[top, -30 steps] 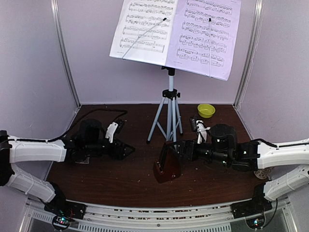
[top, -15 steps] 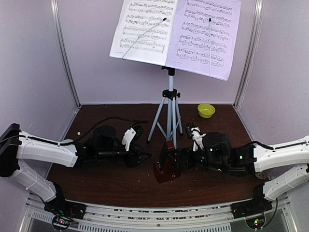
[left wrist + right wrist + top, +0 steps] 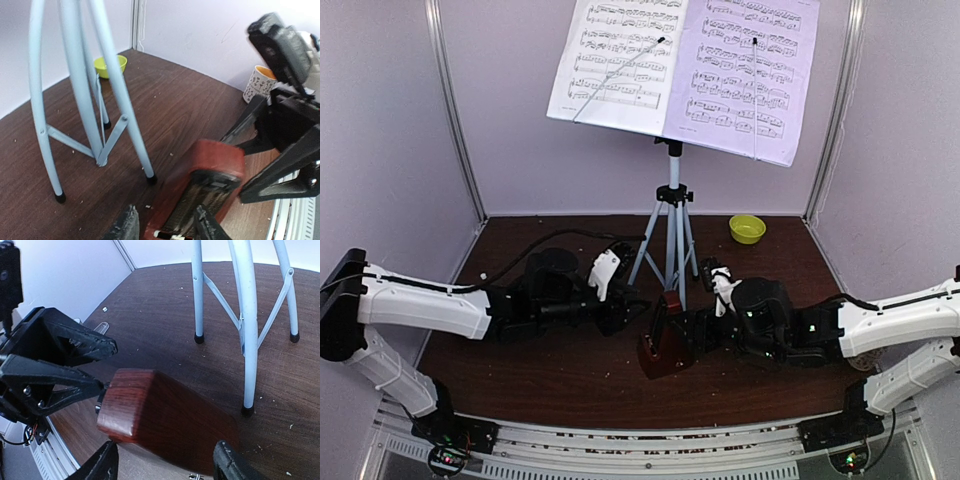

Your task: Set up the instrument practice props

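The red-brown pyramid metronome (image 3: 665, 342) stands upright in front of the silver tripod (image 3: 672, 245). The tripod carries the music-stand desk, hidden behind two sheet-music pages (image 3: 690, 65). My left gripper (image 3: 625, 312) reaches the metronome from the left and my right gripper (image 3: 700, 330) from the right. In the left wrist view the left gripper (image 3: 166, 225) is open astride the metronome's (image 3: 210, 175) lower front, with a gap at the left finger. In the right wrist view the right gripper (image 3: 166, 462) is open on both sides of the metronome's (image 3: 165, 420) wooden back.
A small yellow-green bowl (image 3: 747, 228) sits at the back right, behind the tripod legs (image 3: 85, 95). A patterned mug (image 3: 260, 82) stands beyond the right arm (image 3: 290, 145). Walls close in on three sides. The left gripper's black frame (image 3: 55, 365) is just left of the metronome.
Both arms have moved inward to the metronome, the left one farthest. Both pairs of jaws have narrowed around it. The metronome has not moved.
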`<state>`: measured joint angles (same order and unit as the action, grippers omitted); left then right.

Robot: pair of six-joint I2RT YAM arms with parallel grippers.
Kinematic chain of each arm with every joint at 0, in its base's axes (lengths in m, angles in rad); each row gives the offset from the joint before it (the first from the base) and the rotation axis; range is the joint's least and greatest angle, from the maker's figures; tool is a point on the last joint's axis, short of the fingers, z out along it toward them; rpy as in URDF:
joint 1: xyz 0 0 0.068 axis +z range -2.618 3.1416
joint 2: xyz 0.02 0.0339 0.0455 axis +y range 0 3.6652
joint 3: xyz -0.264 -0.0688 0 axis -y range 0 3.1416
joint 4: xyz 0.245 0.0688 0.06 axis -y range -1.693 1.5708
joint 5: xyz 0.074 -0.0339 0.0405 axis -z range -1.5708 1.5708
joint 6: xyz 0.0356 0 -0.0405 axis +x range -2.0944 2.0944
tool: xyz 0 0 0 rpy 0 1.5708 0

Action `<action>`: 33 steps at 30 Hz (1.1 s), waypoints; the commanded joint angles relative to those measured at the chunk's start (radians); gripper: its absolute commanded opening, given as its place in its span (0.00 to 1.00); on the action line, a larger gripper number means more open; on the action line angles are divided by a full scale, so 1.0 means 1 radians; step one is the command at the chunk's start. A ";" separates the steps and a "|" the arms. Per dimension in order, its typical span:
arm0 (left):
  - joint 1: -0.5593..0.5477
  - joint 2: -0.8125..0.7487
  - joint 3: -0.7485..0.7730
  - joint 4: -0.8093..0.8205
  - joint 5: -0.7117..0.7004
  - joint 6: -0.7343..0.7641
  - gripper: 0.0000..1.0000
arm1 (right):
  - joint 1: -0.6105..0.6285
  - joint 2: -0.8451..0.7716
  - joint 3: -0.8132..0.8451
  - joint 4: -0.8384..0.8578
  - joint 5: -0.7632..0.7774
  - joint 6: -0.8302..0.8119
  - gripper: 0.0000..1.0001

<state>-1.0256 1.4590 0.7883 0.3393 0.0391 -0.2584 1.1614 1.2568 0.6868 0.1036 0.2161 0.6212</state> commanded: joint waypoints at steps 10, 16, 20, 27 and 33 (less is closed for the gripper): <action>-0.136 0.060 0.088 -0.003 -0.239 -0.005 0.31 | 0.003 -0.003 -0.010 0.044 -0.014 -0.031 0.53; -0.136 0.007 0.019 0.035 -0.303 -0.018 0.27 | 0.003 -0.014 -0.013 0.043 -0.022 -0.036 0.52; -0.136 0.006 0.012 0.032 -0.298 0.006 0.25 | 0.002 -0.025 -0.019 0.044 -0.022 -0.046 0.50; -0.136 0.045 0.067 0.007 -0.271 0.025 0.23 | 0.002 -0.024 -0.020 0.050 -0.018 -0.050 0.47; -0.136 0.067 0.089 0.009 -0.233 0.031 0.22 | 0.003 -0.013 -0.013 0.056 -0.023 -0.056 0.46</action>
<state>-1.1622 1.5097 0.8421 0.3202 -0.2256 -0.2451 1.1610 1.2514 0.6807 0.1333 0.1905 0.5777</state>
